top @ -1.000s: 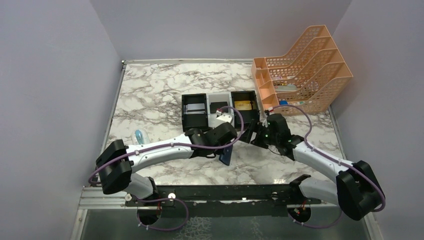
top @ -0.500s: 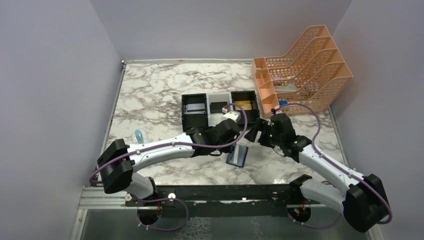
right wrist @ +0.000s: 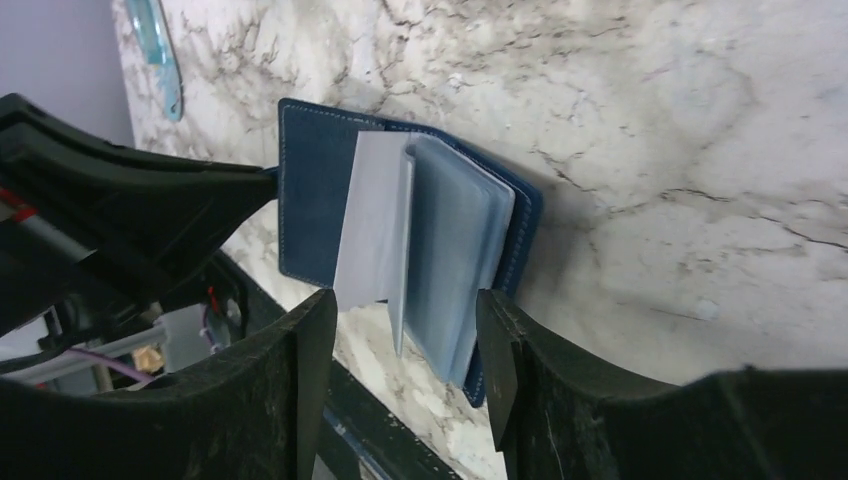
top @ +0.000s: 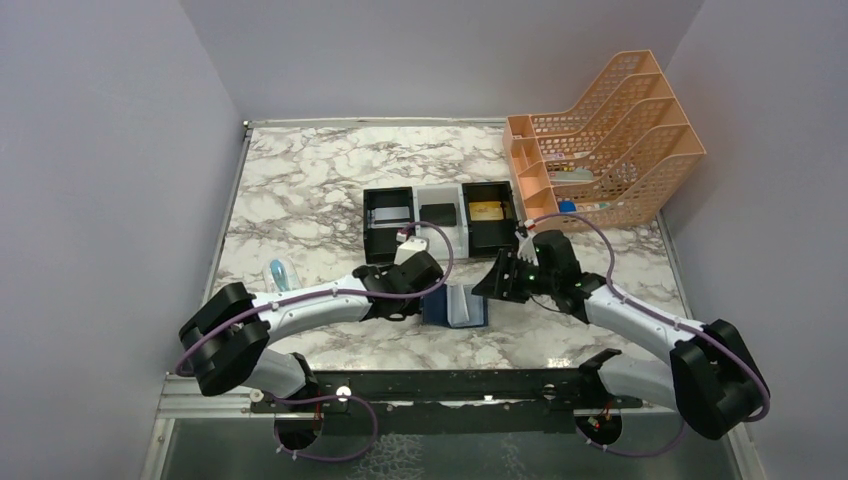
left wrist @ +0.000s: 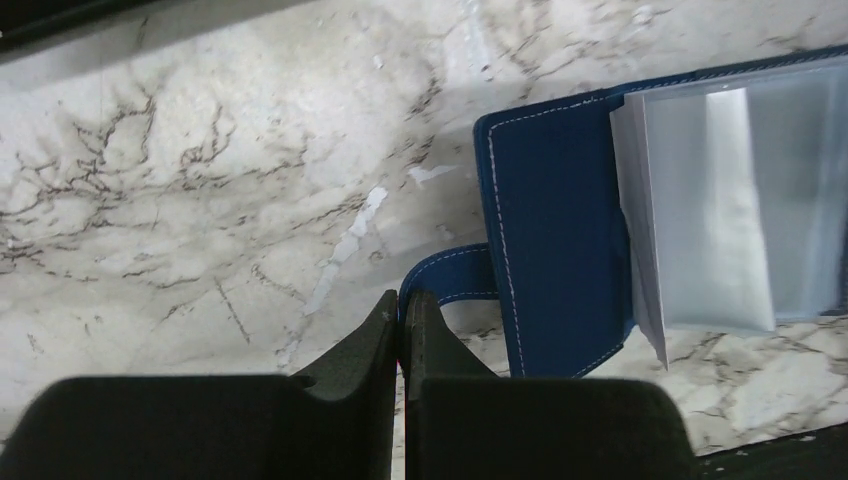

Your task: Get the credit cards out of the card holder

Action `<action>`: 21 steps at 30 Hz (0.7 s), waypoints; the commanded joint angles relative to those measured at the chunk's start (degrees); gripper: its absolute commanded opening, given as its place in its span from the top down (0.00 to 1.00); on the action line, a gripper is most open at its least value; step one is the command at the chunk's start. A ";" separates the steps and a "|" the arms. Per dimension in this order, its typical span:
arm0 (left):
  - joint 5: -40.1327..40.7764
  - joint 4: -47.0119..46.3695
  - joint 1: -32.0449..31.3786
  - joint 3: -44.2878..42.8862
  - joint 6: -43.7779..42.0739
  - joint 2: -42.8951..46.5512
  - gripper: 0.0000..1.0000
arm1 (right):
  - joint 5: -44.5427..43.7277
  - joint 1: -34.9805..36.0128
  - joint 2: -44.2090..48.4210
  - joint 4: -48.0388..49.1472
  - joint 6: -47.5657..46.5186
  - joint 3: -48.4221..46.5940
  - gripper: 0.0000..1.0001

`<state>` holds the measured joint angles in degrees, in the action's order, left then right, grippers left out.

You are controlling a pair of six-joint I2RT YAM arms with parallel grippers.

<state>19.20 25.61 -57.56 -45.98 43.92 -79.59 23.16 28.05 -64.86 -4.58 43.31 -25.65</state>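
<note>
The left end effector [left wrist: 402, 305] pinches the tab [left wrist: 447, 272] of the card holder [top: 455, 306] (open, pockets up); the right end effector [right wrist: 402, 300] hangs spread over it.

Lighting evenly and brightly from overhead; casting soft shadows on the desk [top: 300, 190] beside the card holder [right wrist: 300, 200]; glaring palely on its clear pockets [left wrist: 720, 210]; blurring slightly the near left gripper [left wrist: 402, 300].

navy card holder [top: 455, 306], open flat, face up
</note>
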 commanded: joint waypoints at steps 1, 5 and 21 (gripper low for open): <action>1.03 0.50 0.52 2.28 1.20 0.82 1.00 | 8.02 -0.12 -2.69 5.33 -0.04 -0.14 0.48; -0.54 -0.31 0.52 2.99 1.17 -1.36 1.00 | 10.27 -0.10 -5.40 5.25 -1.17 -1.08 0.52; -2.30 -1.70 0.52 1.61 0.05 -0.51 1.00 | 7.99 -0.10 -4.61 0.48 -2.88 -4.82 0.52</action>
<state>18.41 24.91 -57.08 -43.27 44.36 -81.23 30.81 28.05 -69.28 -3.42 41.19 -29.69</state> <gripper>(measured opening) 0.039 0.474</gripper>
